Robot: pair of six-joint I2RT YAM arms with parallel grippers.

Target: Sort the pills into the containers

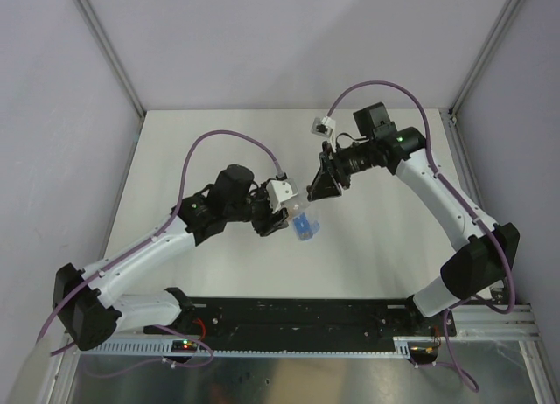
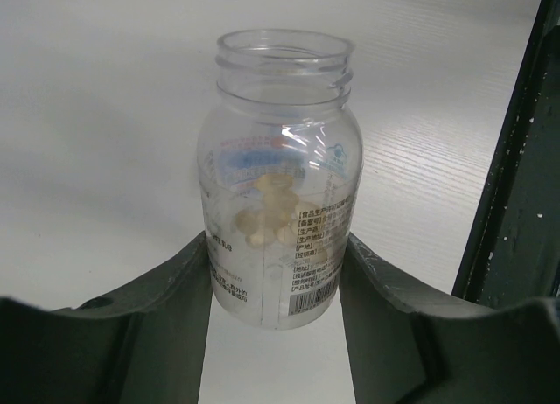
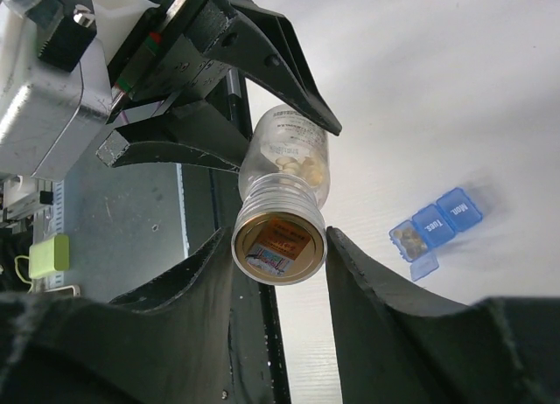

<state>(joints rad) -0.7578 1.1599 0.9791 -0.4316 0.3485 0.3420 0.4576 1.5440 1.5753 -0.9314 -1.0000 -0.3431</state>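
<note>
Left gripper (image 2: 278,247) was pinching a clear plastic bottle (image 2: 280,142) by its lower body, one finger on each side. The bottle's threaded mouth was bare. Right gripper (image 3: 280,238) was pressed onto the bottle's ribbed cap (image 3: 278,247), which it held just beyond the mouth, apart from the threads. Both met in mid-table, between the arms.

Inside the bottle lay a small cluster of pale pills (image 2: 267,213). The containers (image 3: 435,226), a blue strip of three joined compartments, lay flat on the white table (image 3: 490,89), almost beneath the bottle, and neither gripper touched them. From above I could place the strip near mid-table.

As for progress, I judged the task begun but far from finished. One end compartment stood open with its lid flipped out, and an orange-brown mass (image 3: 407,238) sat inside it. The other two lids were down, and I could not tell what they covered. With the bottle uncapped, tipping out and portioning looked like the work left, along with closing the lids.

Two lids read "Mon" and "Tues". The open lid's word was not legible. The bottle's label carried a blue band, blocks of small Chinese print and a barcode, all too fine to read. The cap showed an orange printed patch inside a gold rim, and that was unreadable too.
</note>
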